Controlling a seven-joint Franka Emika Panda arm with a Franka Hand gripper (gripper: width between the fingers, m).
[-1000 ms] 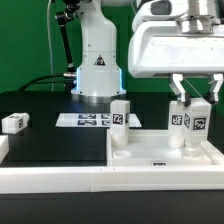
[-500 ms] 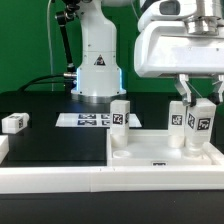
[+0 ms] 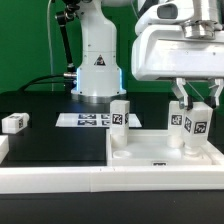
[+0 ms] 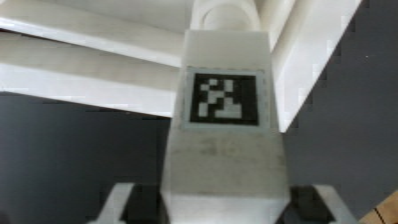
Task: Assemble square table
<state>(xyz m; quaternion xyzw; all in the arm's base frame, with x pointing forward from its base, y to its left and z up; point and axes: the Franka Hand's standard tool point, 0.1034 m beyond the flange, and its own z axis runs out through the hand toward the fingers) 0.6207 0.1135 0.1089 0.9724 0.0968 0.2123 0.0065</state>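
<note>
The square table's white top lies at the front right of the exterior view. Three white tagged legs stand on it: one at its far left corner, one at the far right, and one just in front of that. My gripper is shut on this last upright leg from above. In the wrist view the held leg runs between my fingers down to the top. A fourth leg lies loose on the black table at the left.
The marker board lies flat behind the tabletop, in front of the robot base. A long white border rail runs along the front edge. A white block sits at the far left.
My gripper shifted slightly right and back again over the held leg, which has turned a little. The other legs and the top have not moved.
</note>
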